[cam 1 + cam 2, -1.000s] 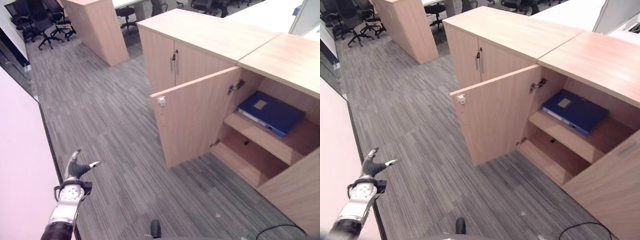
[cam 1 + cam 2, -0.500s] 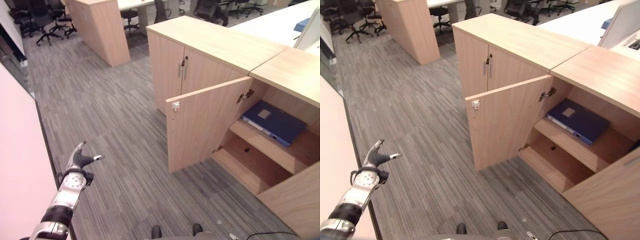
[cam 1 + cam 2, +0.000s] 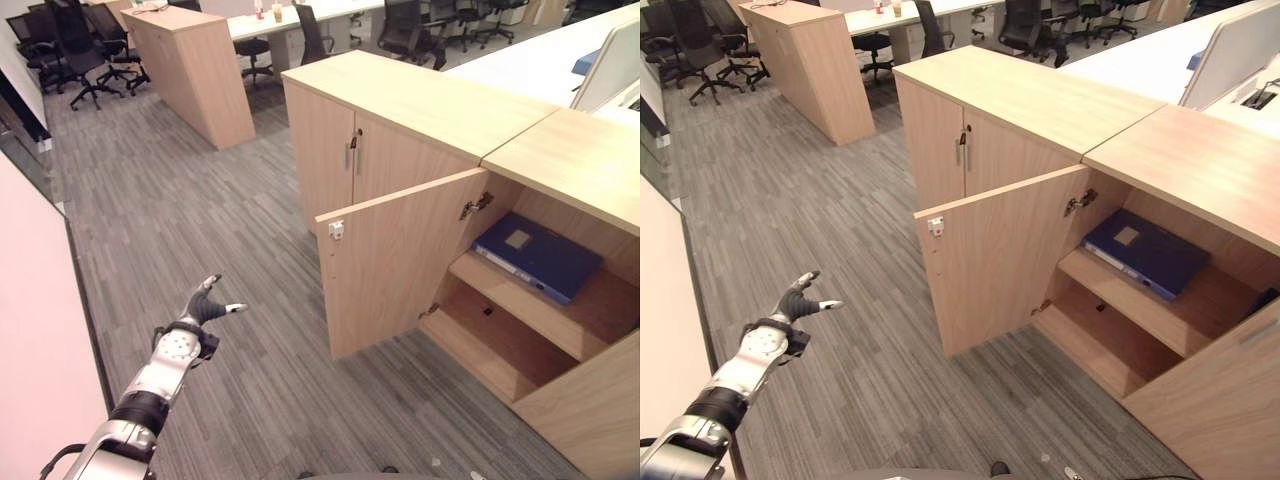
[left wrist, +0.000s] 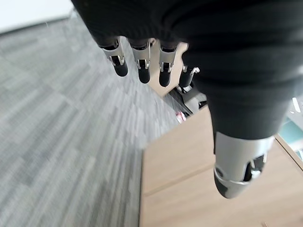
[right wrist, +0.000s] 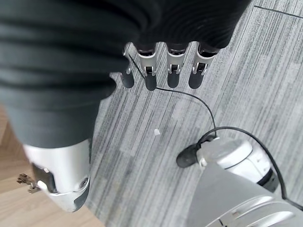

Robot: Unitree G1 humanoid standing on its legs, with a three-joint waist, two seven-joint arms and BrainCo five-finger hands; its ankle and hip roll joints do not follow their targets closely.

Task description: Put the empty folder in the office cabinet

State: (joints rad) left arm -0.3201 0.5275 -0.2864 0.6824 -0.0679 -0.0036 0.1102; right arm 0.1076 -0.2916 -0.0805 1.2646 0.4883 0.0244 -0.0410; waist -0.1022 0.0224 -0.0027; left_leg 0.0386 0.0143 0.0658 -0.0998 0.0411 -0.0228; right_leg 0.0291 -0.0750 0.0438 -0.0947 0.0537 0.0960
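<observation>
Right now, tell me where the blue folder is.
The blue folder lies flat on the upper shelf inside the open cabinet, on the robot's right.

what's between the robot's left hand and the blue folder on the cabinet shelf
The open wooden cabinet door stands between the left hand and the blue folder; the rest is bare grey carpet floor, seen in both eye views.

**Cabinet partly hidden**

The office cabinet point(image 3: 560, 300) runs off the right edge, so its right half is unseen. The blue folder point(image 3: 538, 254) on the upper shelf point(image 3: 1160, 310) has its far end in plain view. The open door point(image 3: 395, 262) hides the lower shelf's left corner. The folder's label is too small to read.
</observation>
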